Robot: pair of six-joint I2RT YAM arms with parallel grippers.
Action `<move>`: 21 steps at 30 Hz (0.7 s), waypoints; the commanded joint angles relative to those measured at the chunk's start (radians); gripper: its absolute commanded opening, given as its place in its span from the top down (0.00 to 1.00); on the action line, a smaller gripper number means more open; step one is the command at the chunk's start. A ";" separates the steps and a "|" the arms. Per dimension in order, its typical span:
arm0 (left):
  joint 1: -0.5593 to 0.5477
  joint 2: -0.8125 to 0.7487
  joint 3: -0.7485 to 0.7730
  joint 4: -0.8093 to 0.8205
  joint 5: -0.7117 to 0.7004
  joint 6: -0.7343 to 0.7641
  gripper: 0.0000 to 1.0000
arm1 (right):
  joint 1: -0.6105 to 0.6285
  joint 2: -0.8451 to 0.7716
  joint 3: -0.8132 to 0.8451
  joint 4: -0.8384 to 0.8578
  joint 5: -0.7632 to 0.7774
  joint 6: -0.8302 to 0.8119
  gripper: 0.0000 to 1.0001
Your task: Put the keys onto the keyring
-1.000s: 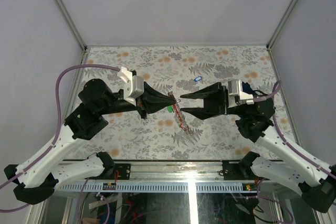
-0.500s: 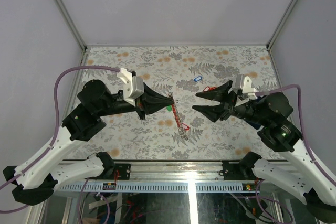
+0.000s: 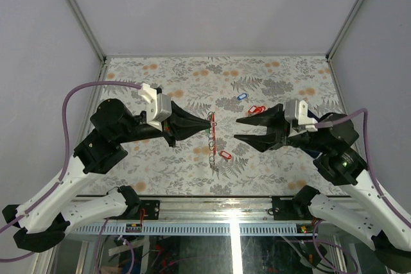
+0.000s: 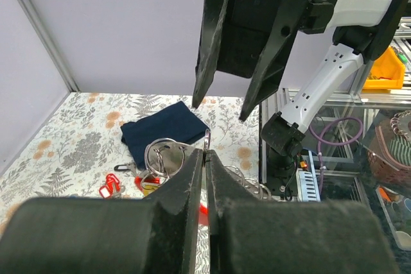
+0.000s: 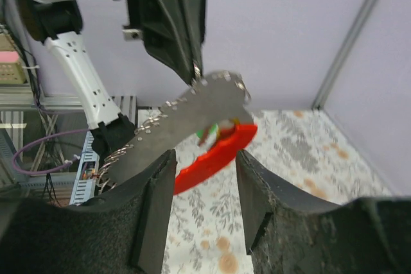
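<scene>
My left gripper (image 3: pixel 212 120) is shut on the top of the keyring (image 3: pixel 212 140), a chain of metal rings hanging down from it. A red-tagged key (image 3: pixel 225 154) dangles from the chain. In the left wrist view the thin ring (image 4: pixel 207 138) sticks up between the closed jaws of the left gripper (image 4: pixel 205 153). My right gripper (image 3: pixel 236 129) stands open to the right of the chain and clear of it. In its own view the red tag (image 5: pixel 215 152) and a blurred metal piece (image 5: pixel 186 120) hang beyond the open right gripper (image 5: pixel 204 158). A blue-tagged key (image 3: pixel 241 96) and another red-tagged key (image 3: pixel 257 108) lie on the table.
The table has a floral cloth (image 3: pixel 192 75), with grey walls on three sides. A dark navy folded cloth (image 4: pixel 164 129) lies behind the right gripper (image 4: pixel 218 110). A red-tagged key (image 4: pixel 109 187) lies near it.
My right gripper has drawn back to the right, away from the keyring, and stays open. The chain now hangs straighter from the left gripper. The red-tagged key on the table is uncovered.
</scene>
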 commanded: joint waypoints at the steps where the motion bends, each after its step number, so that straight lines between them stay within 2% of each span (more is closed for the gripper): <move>1: 0.001 -0.014 0.004 0.089 0.038 0.000 1.00 | 0.002 0.015 -0.017 0.314 -0.165 -0.001 0.51; 4: 0.001 -0.014 0.008 0.090 0.045 -0.002 1.00 | 0.002 0.046 -0.047 0.452 -0.215 0.038 0.51; 10: 0.001 -0.015 0.008 0.090 0.057 -0.007 1.00 | 0.003 0.119 -0.039 0.544 -0.217 0.091 0.55; 21: 0.001 -0.005 0.008 0.094 0.061 -0.003 1.00 | 0.018 0.176 -0.026 0.553 -0.214 0.109 0.63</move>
